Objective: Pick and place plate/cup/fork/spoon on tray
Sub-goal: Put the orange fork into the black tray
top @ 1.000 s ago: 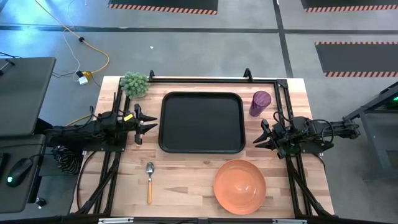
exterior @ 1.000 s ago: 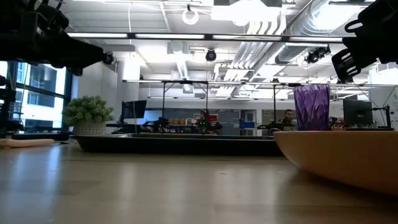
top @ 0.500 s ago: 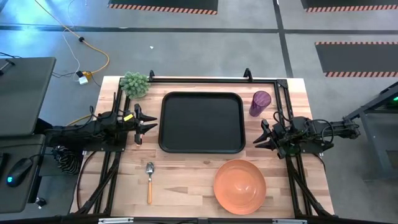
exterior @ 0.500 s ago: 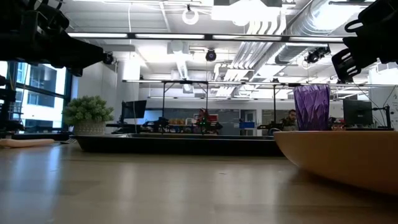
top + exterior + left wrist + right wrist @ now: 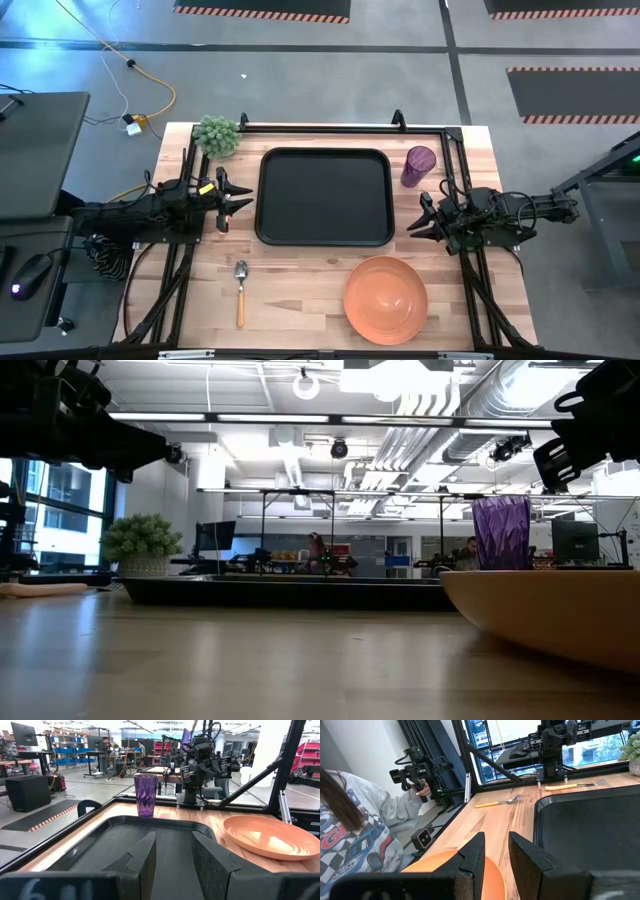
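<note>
The black tray point(image 5: 323, 196) lies in the middle of the table. The purple cup point(image 5: 418, 165) stands upright on the table by the tray's far right corner. The orange plate point(image 5: 386, 298) lies on the table near the front edge, right of centre. The spoon point(image 5: 240, 292) lies flat at the front left, bowl toward the tray. The fork point(image 5: 567, 785) shows only in the right wrist view, flat on the table below my left arm. My left gripper point(image 5: 240, 200) hovers open left of the tray. My right gripper point(image 5: 418, 224) hovers open right of it, between cup and plate.
A small potted plant point(image 5: 217, 134) stands at the table's far left corner. A black frame point(image 5: 345, 128) runs along the far edge and down both sides. In the right wrist view a person in a grey sweatshirt point(image 5: 355, 825) sits beyond the table's front edge.
</note>
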